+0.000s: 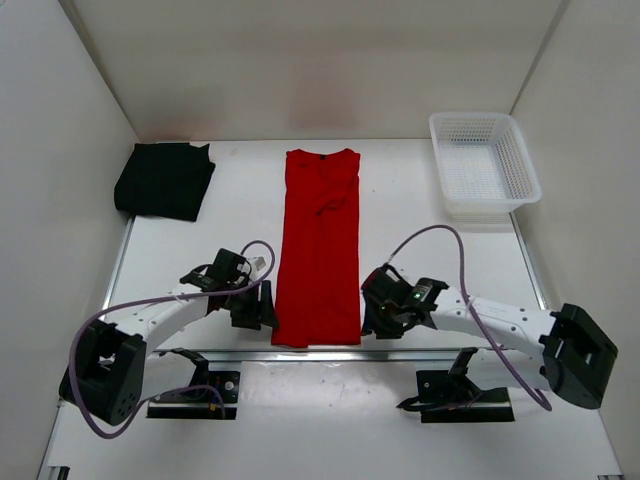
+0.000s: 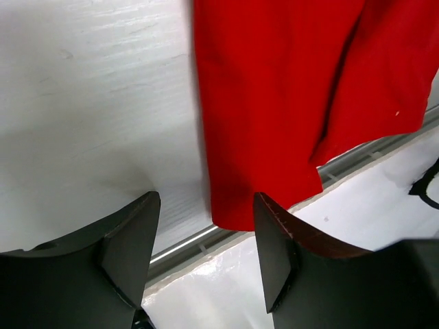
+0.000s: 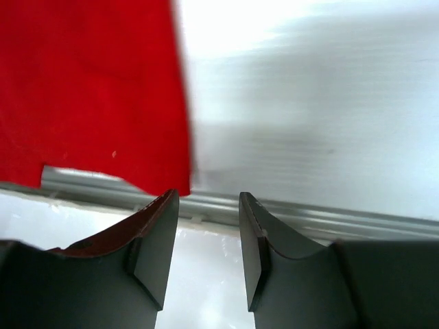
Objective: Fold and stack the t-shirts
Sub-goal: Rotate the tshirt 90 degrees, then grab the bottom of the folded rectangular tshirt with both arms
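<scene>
The red t-shirt (image 1: 320, 245) lies as a long narrow strip down the table's middle, collar far, hem at the near edge. It fills the upper right of the left wrist view (image 2: 288, 96) and the upper left of the right wrist view (image 3: 89, 89). The black t-shirt (image 1: 165, 180) lies folded at the far left. The orange t-shirt is out of view. My left gripper (image 1: 262, 312) is open and empty beside the hem's left corner (image 2: 206, 205). My right gripper (image 1: 372, 318) is open and empty beside the hem's right corner (image 3: 209, 202).
A white mesh basket (image 1: 484, 165) stands at the far right. A metal rail (image 3: 309, 212) runs along the table's near edge under both grippers. White walls enclose the table on three sides.
</scene>
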